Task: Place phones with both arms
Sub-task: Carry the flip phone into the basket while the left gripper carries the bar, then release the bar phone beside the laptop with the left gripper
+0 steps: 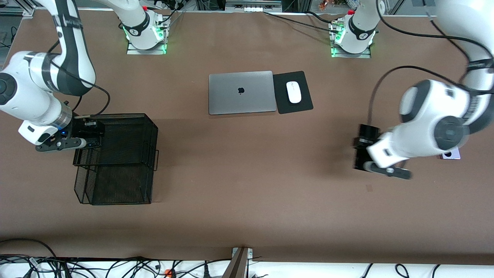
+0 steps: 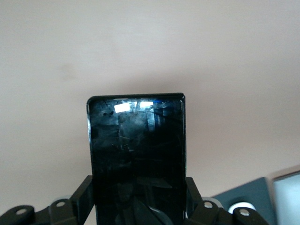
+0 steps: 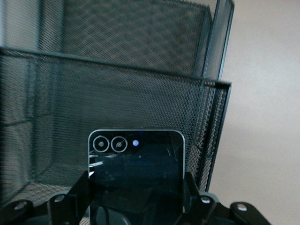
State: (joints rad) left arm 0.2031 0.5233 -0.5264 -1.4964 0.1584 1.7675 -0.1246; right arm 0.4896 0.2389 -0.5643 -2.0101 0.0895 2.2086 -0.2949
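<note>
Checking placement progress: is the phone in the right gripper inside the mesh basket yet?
Yes: the right gripper holds the phone inside the mesh basket.

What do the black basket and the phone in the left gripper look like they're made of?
The black basket looks like fine wire mesh, probably metal with a matte black coating: the table shows through its walls, and the rims are thin straight rods. The long black phone shut in the left gripper has a glossy, glass-like face: it mirrors bright lights and shows smudges. Its edge material cannot be told.
</note>
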